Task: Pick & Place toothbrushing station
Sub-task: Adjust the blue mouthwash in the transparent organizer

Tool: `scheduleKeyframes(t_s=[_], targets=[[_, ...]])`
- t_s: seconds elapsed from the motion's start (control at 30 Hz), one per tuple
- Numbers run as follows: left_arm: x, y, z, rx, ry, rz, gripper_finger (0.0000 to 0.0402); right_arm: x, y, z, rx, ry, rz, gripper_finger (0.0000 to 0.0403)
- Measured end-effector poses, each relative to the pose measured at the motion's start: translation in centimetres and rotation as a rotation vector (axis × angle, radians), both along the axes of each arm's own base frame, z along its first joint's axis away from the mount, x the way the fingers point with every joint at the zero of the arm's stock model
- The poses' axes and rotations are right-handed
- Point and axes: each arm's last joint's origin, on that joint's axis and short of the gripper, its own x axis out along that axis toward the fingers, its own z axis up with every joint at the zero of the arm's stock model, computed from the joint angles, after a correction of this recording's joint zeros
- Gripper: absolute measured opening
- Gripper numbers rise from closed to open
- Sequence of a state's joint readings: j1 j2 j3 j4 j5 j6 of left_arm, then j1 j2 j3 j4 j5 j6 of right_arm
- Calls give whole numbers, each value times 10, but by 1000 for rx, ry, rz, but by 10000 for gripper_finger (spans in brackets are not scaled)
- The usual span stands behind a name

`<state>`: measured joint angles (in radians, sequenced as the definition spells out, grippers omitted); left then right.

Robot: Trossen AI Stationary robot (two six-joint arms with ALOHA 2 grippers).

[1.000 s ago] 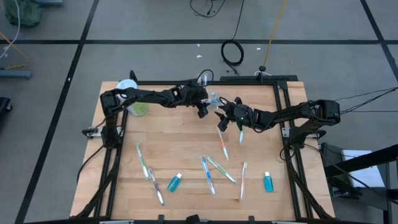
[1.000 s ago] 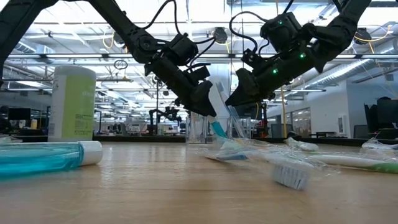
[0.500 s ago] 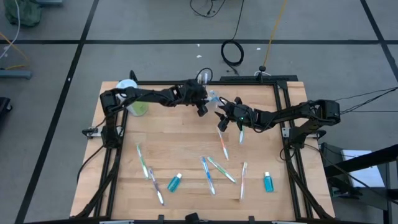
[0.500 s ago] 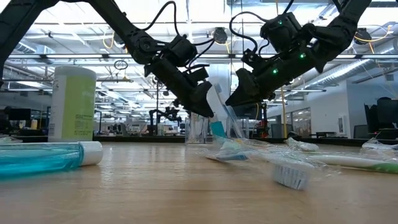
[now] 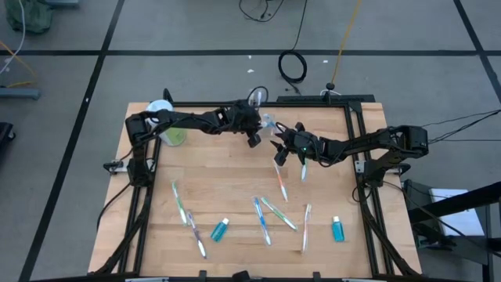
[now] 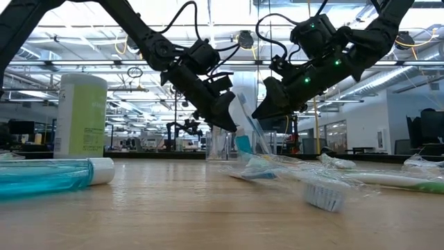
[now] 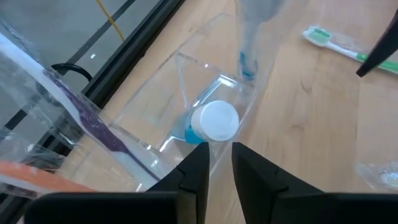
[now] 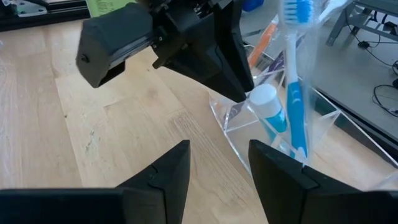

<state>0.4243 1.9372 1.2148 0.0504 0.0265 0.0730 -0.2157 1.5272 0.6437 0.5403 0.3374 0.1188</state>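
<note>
The counter (image 5: 235,188) has its widest open room in the middle, between the two arms at the far edge and the scatter along the near edge. A tall green bottle (image 5: 168,125) stands at the far left corner.

The left pincer (image 5: 256,138) hangs over the far edge near its middle, at the left rim of the clear cup (image 5: 268,124); its fingers (image 7: 198,171) have narrowed to a slim gap since a second ago, and I cannot tell whether they pinch the cup wall. The right pincer (image 5: 279,151) hovers just beside the cup on its near right side, released, nothing between its fingers (image 8: 171,168), unchanged from before.

The cup holds a white-capped teal tube (image 7: 208,123), a blue toothbrush (image 8: 293,93) standing head up, and other wrapped brushes.

Near the near edge lie two more teal tubes (image 5: 220,229) (image 5: 337,229) and loose toothbrushes, among them an orange one (image 5: 282,182) and a green one (image 5: 180,200).
</note>
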Motion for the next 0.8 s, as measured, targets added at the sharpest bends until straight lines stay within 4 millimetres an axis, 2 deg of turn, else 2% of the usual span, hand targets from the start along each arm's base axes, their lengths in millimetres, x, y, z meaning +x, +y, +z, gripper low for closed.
scheduleKeyframes(t_s=[0.3,0.8], targets=[[-1,-8,7,60,33,-71,71,0,0,0,-2,4,1,155],[-4,-9,5,202,143,-186,72,0,0,-1,-1,9,1,155]])
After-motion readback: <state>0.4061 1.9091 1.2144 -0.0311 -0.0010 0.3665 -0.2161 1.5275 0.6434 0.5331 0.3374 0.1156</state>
